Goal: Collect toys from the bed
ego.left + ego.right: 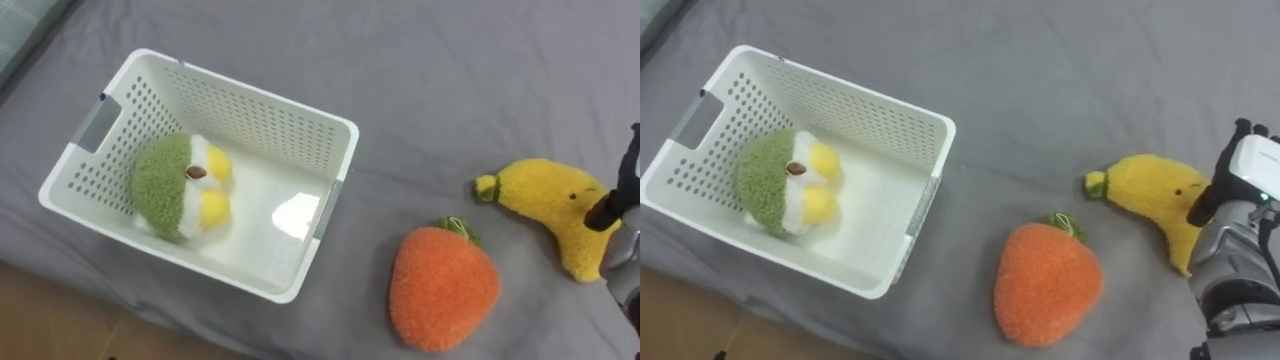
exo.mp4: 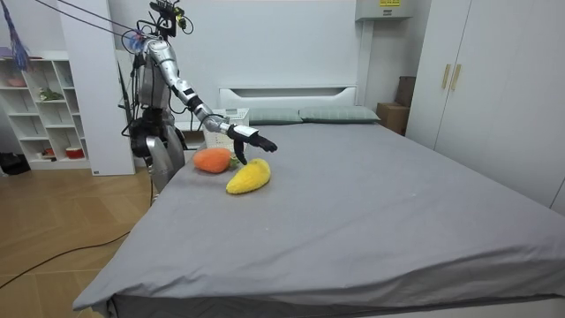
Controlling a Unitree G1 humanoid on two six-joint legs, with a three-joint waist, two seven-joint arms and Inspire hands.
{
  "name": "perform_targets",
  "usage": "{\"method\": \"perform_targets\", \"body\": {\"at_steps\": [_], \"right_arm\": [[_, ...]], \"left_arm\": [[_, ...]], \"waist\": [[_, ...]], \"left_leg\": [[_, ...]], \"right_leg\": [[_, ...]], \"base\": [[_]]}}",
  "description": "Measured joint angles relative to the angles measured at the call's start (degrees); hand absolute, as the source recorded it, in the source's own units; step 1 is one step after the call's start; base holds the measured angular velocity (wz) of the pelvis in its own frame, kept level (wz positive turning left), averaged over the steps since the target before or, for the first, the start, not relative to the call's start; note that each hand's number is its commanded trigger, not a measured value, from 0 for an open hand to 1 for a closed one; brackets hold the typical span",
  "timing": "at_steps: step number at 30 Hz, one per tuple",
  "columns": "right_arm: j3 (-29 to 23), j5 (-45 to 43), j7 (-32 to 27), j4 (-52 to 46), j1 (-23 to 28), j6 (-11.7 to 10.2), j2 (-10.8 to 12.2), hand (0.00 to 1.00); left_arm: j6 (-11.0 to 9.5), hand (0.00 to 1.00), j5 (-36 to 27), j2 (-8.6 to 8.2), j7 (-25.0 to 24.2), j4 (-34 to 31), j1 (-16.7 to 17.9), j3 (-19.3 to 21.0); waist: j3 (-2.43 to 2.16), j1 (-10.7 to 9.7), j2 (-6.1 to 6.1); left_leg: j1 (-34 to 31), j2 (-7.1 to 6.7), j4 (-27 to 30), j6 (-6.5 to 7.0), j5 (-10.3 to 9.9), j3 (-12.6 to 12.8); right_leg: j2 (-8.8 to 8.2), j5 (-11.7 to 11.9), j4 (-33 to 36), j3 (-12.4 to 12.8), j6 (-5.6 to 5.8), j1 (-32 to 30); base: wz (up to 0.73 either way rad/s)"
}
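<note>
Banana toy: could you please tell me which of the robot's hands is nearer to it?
Right. The right hand is just over the banana's right end; the left hand is back off the bed, farther away.

Looking down closely from the head onto the bed (image 1: pixel 480 80); filming from afar across it, sharing its edge.

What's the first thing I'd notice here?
Two bright plush toys lie on the grey bed: an orange strawberry and, to its right, a yellow banana. Left of them stands a white basket holding a green and yellow toy. The robot's right hand is beside the banana.
</note>
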Motion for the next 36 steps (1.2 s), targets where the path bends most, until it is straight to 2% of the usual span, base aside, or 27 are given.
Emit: {"method": "perform_targets", "body": {"at_steps": [1,2,11,15,16,17,25,36], "right_arm": [[0.82,0.68,0.03,0.02,0.00,0.17,0.05,0.00],[0.92,0.83,0.13,0.19,0.01,0.27,0.11,0.00],[3.14,8.77,0.29,3.90,-2.15,0.82,0.04,0.00],[3.12,10.26,0.83,3.94,-2.63,0.76,0.04,0.00],[3.12,10.28,1.00,3.90,-2.67,0.71,0.04,0.55],[3.13,10.27,1.47,3.89,-2.76,0.59,0.04,1.00],[3.20,10.27,3.64,4.31,-2.76,0.47,0.05,1.00],[3.12,10.30,4.81,4.73,-2.77,0.31,0.02,1.00]], "left_arm": [[-0.01,0.00,-0.65,-0.03,-0.01,0.01,-0.53,-0.36],[-0.07,0.00,-1.00,-0.03,-0.05,-0.04,-0.88,-0.36],[-0.18,0.00,-1.62,0.11,-0.14,0.28,-2.62,-2.58],[-0.19,0.00,-1.73,0.11,-0.51,0.28,-2.62,-2.71],[-0.19,0.00,-1.75,0.10,-0.72,0.27,-2.62,-2.71],[-0.19,0.00,-1.76,0.08,-0.95,0.26,-2.62,-2.71],[-1.24,0.00,-3.20,0.09,-0.79,0.32,-2.56,-3.78],[-2.30,0.00,-3.21,0.08,0.17,0.18,-2.40,-3.90]], "waist": [[0.47,0.02,0.15],[0.52,0.02,0.21],[0.55,1.58,0.19],[0.55,1.60,0.19],[0.55,1.61,0.19],[0.58,1.61,0.24],[0.86,2.30,0.64],[0.93,2.39,0.69]], "left_leg": [[-0.10,0.00,0.00,-0.01,0.02,-0.15],[-0.62,0.00,-0.01,-0.02,0.03,-0.23],[-2.35,-0.02,-0.06,-0.01,0.20,-0.30],[-2.62,-0.07,-0.08,0.04,0.24,-0.30],[-2.94,-0.12,-0.08,0.06,0.35,-0.28],[-3.21,-0.17,-0.09,0.06,0.46,-0.26],[-3.75,-0.24,-0.11,0.04,0.95,-0.24],[-3.84,-0.27,-0.20,0.07,1.01,-0.55]], "right_leg": [[0.00,0.00,0.00,-0.29,-0.01,-0.05],[-0.04,0.00,0.01,-0.51,-0.01,-0.49],[-0.17,0.02,0.00,-1.09,-0.03,-2.12],[-0.26,0.02,0.01,-1.54,-0.03,-2.34],[-0.30,0.02,0.06,-1.50,-0.03,-2.70],[-0.35,0.02,0.06,-1.40,-0.03,-3.00],[-0.52,0.07,0.56,-1.49,-0.11,-3.74],[-0.67,0.07,0.90,-2.34,-0.12,-3.76]], "base": [[0.06],[0.05],[0.02],[0.00],[0.00],[0.00],[0.01],[0.01]]}}
